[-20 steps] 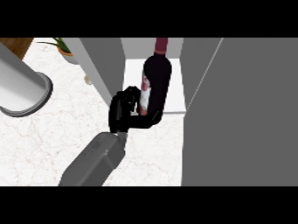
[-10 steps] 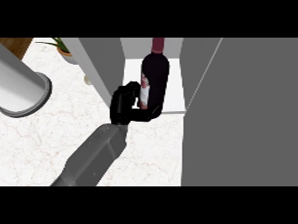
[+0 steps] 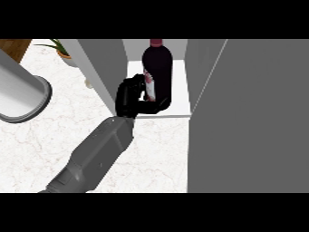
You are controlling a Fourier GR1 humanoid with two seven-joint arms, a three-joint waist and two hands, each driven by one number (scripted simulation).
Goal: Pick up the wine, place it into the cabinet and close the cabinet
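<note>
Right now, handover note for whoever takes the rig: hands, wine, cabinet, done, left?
Left hand: fingers curled round the wine bottle, at the cabinet's mouth.
Right hand: not in view.
Wine bottle: upright on the cabinet floor, between its walls.
Cabinet door: open, at the view's right.
Done: wine picked up and inside the cabinet.
Left: let go, pull the hand out, close the door.

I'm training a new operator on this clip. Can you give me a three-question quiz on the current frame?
1. True or false: the wine bottle stands upright inside the cabinet.
2. Which hand is at the bottle: A) left B) right?
3. What sits at the counter's far left corner?

Key: 1. True. 2. A; the right hand is out of view. 3. A potted plant.
</note>
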